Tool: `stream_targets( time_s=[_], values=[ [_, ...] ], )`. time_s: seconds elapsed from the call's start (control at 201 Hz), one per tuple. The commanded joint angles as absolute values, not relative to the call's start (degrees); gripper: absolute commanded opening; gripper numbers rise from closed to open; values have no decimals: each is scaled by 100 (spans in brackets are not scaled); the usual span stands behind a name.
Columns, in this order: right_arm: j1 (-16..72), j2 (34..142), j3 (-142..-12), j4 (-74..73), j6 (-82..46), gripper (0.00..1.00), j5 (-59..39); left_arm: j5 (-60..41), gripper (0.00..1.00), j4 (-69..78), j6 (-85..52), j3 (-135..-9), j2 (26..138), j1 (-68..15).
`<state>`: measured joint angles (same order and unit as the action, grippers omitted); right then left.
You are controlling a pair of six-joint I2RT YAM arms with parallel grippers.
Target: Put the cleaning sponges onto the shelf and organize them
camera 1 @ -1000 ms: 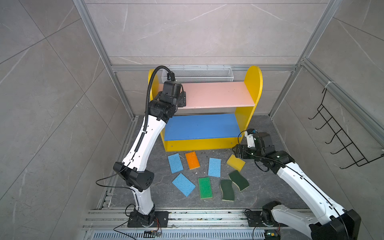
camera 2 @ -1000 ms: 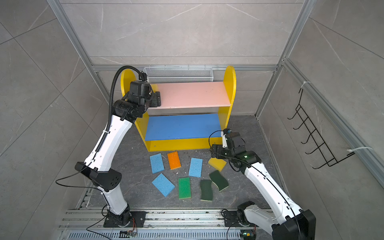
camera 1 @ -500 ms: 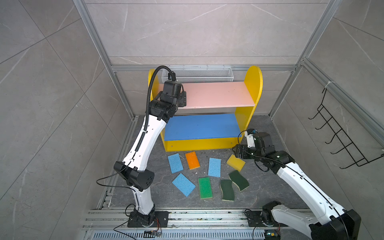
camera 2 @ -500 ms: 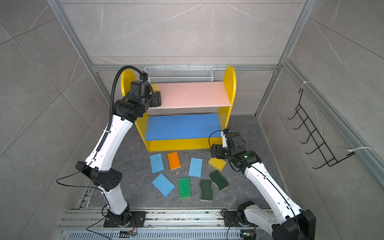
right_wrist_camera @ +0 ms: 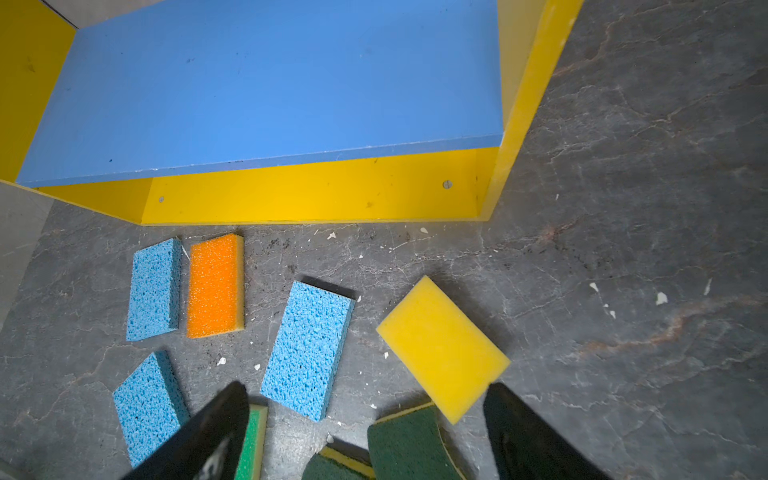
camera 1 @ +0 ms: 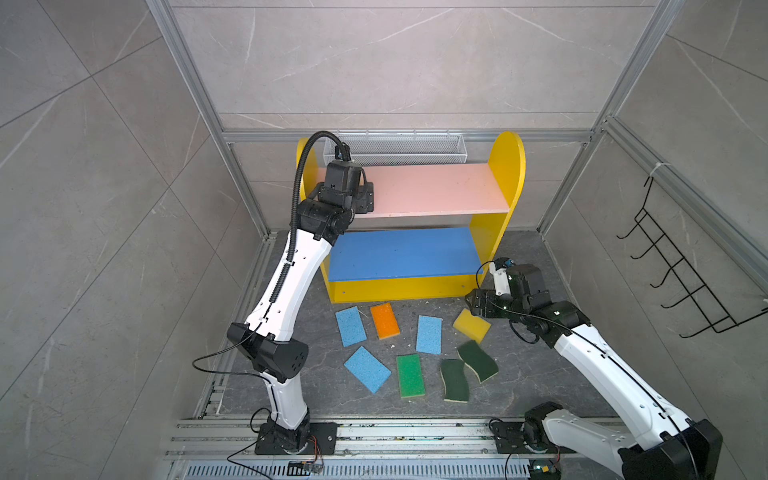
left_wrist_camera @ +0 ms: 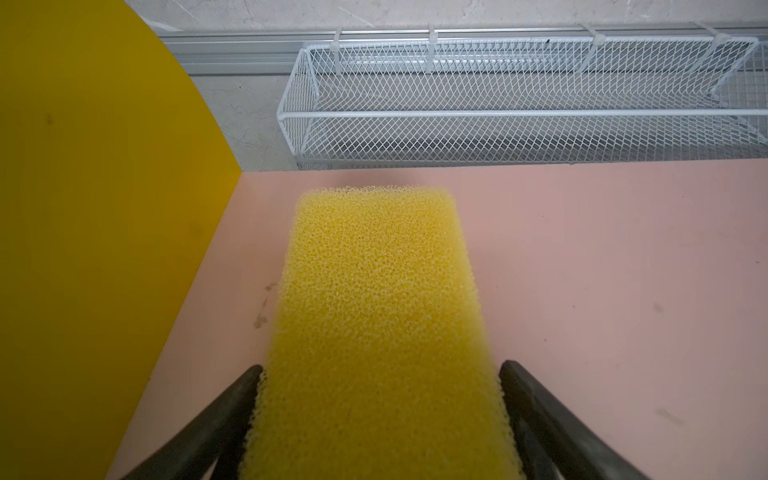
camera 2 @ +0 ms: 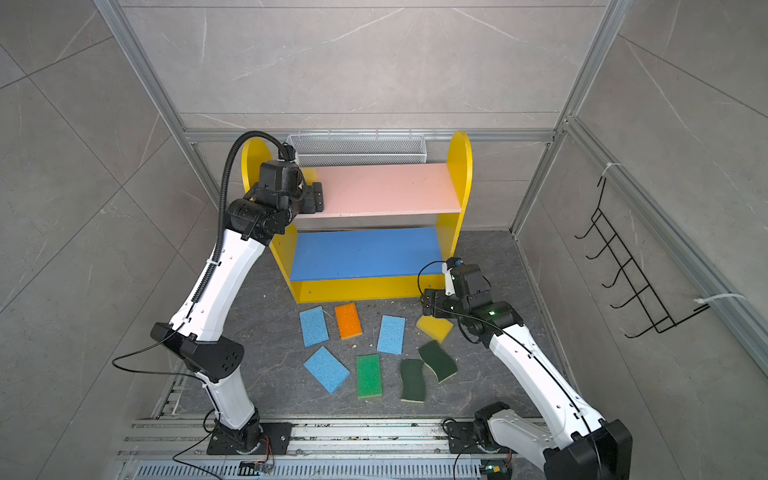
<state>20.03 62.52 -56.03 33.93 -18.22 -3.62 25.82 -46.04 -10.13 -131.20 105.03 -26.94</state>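
where pink board [left_wrist_camera: 582, 270] lies smooth, porous yellow sponge [left_wrist_camera: 378, 311] rests.

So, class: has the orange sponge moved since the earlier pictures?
No. The orange sponge lies where it did, just in front of the shelf.

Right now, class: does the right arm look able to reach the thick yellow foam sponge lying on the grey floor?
Probably yes. The right gripper hangs open well above that thick yellow sponge, with nothing lying over it; a wavy dark-green scourer sits close beside it.
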Motion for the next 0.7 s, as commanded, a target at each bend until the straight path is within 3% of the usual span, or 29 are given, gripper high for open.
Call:
stream_targets(
  time_s=[0.0,0.697],
  values=[
    [2031,6141,-5766,3533,-1767,91,-246,2382,89,-4946,-1052,-13093,10345,-2672],
    [2031,5968,-5785,3734,-1761,91,-185,3037,85,-5337,-1352,-13045,10297,-2663]
  ],
)
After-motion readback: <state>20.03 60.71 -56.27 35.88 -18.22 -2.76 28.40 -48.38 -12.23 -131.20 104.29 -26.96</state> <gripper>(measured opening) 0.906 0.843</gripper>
